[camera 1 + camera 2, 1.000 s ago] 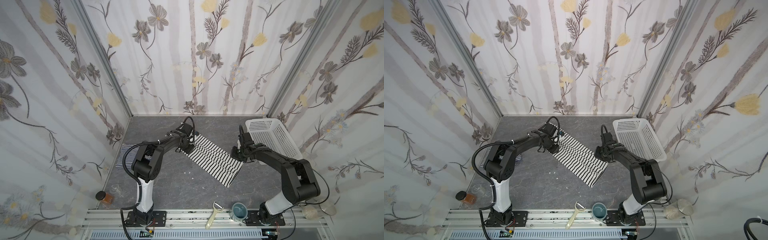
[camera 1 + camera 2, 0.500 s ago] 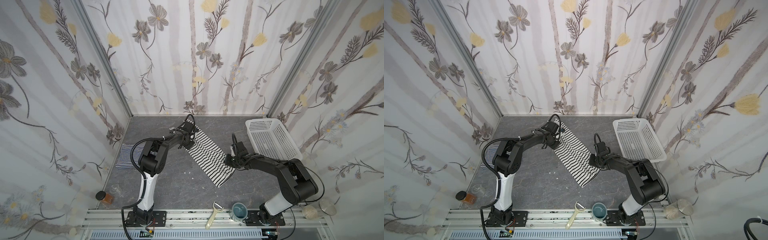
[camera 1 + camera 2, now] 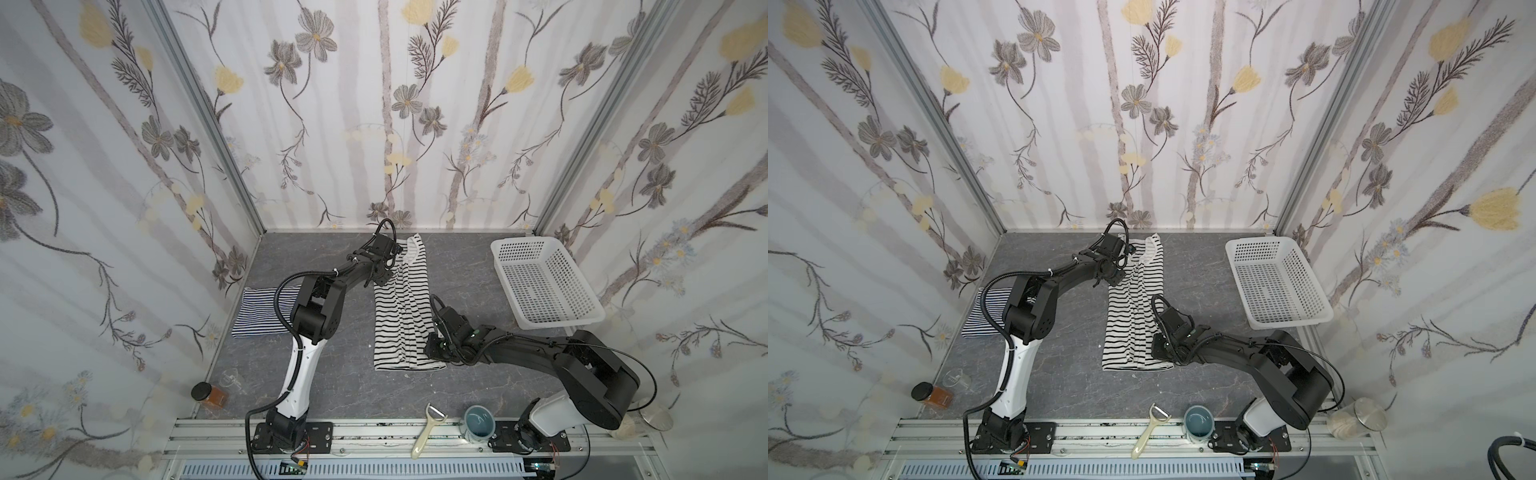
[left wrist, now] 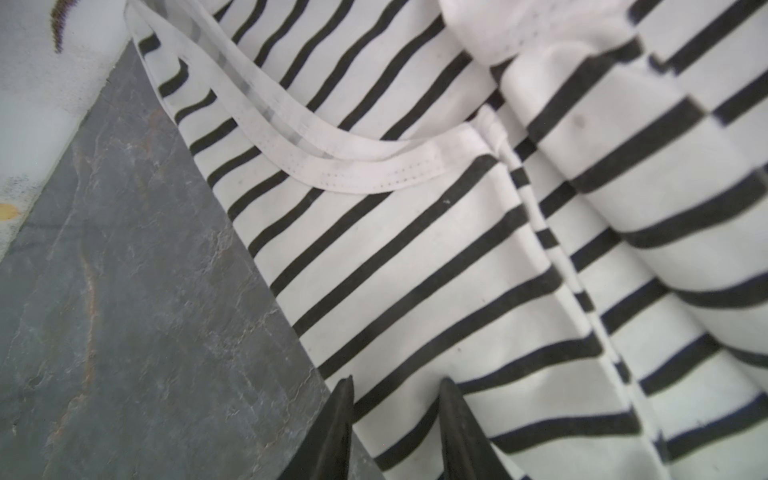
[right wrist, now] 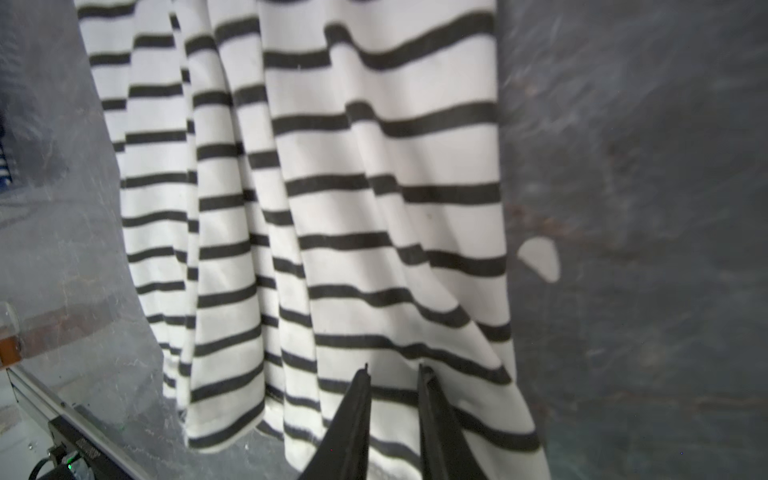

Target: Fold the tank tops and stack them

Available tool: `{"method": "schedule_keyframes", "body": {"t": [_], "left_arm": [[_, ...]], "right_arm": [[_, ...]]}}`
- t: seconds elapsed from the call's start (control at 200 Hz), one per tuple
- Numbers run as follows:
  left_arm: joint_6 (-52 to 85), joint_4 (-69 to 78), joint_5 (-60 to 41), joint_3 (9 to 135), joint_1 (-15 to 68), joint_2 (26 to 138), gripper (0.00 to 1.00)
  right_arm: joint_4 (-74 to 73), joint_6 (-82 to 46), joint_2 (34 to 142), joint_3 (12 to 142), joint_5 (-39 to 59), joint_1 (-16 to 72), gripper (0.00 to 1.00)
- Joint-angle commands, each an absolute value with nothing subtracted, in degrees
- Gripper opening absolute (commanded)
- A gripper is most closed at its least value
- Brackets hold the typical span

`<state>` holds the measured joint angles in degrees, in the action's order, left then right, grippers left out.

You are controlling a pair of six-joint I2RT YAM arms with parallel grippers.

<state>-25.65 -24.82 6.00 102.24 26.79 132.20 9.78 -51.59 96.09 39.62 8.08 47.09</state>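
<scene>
The white tank top with black stripes point(image 3: 401, 307) point(image 3: 1133, 316) lies folded in a long strip on the grey table, neckline toward the back wall. My left gripper point(image 3: 385, 275) point(image 4: 395, 380) is shut on its far end beside the white neck trim point(image 4: 353, 170), with cloth between the fingers. My right gripper point(image 3: 430, 354) point(image 5: 392, 370) is shut on the near hem at the strip's right corner, where the fabric bunches. The navy-and-white striped tank top point(image 3: 259, 313) point(image 3: 986, 311) rests folded by the left wall, partly hidden by the left arm.
A white perforated basket point(image 3: 544, 286) sits at the back right. On the front rail lie a peeler point(image 3: 428, 430) and a teal cup point(image 3: 478, 422). An amber jar point(image 3: 210, 395) stands front left and a glass jar point(image 3: 648, 419) front right.
The black-striped top has swung from a diagonal to lying straight front to back. My right gripper carried the hem left and nearer; my left gripper took the neck end toward the back wall.
</scene>
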Motion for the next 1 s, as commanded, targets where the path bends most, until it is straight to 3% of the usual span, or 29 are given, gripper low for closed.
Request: {"method": "schedule_keyframes", "body": {"t": [0.0, 0.09, 0.17, 0.24, 0.515, 0.994], "left_arm": [[-26.61, -29.08, 7.22, 99.61, 26.74, 129.50, 0.36], [-26.35, -29.00, 6.10, 95.91, 26.73, 125.27, 0.36], [-25.77, -28.99, 3.91, 92.31, 26.81, 120.59, 0.36], [-25.17, -28.86, 2.05, 89.20, 26.83, 116.45, 0.37], [-23.06, -26.05, -2.66, 77.12, 27.16, 104.21, 0.37], [-20.92, -21.80, -11.05, 59.21, 28.81, 89.54, 0.38]], "right_arm": [[17.34, -55.80, 95.34, 41.31, 8.24, 50.23, 0.24], [18.53, -54.36, 91.85, 42.17, 7.16, 50.80, 0.28], [20.33, -54.05, 86.45, 42.36, 5.01, 50.65, 0.47], [20.39, -54.57, 83.24, 40.89, 4.74, 50.38, 0.56], [14.02, -56.18, 78.59, 33.16, 9.15, 47.37, 0.57], [5.95, -61.00, 80.86, 27.05, 10.99, 47.37, 0.54]]}}
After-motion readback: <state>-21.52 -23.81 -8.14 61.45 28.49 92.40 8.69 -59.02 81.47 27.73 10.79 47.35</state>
